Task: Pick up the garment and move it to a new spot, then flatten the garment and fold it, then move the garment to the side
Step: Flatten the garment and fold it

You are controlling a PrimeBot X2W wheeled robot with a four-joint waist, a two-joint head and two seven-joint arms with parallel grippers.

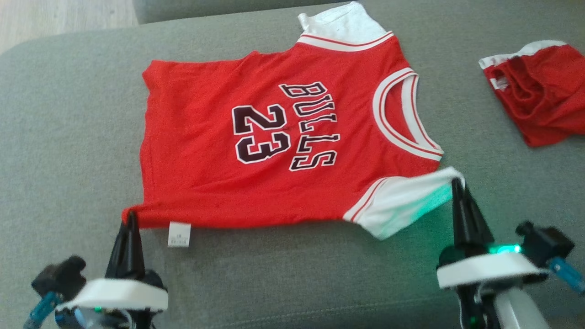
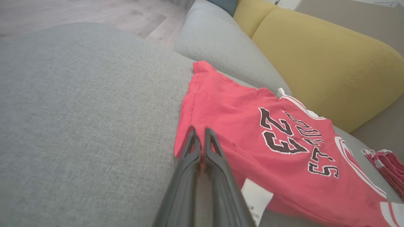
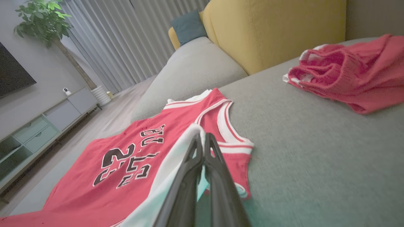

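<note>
Progress: garment [image 1: 256, 151] lies spread print-up mid sofa seat [image 1: 68, 114], mostly flat, far sleeve rumpled. Looks like the flatten step; fold + move aside not yet done. L gripper [image 1: 131, 215]: fingers clenched on near-left hem corner, just beside care label [image 1: 178, 234]. R gripper [image 1: 456, 183]: fingers clenched on tip of near white sleeve, which seems lifted slightly off seat. Red shorts [image 1: 539, 100] far right, well apart, untouched.
</note>
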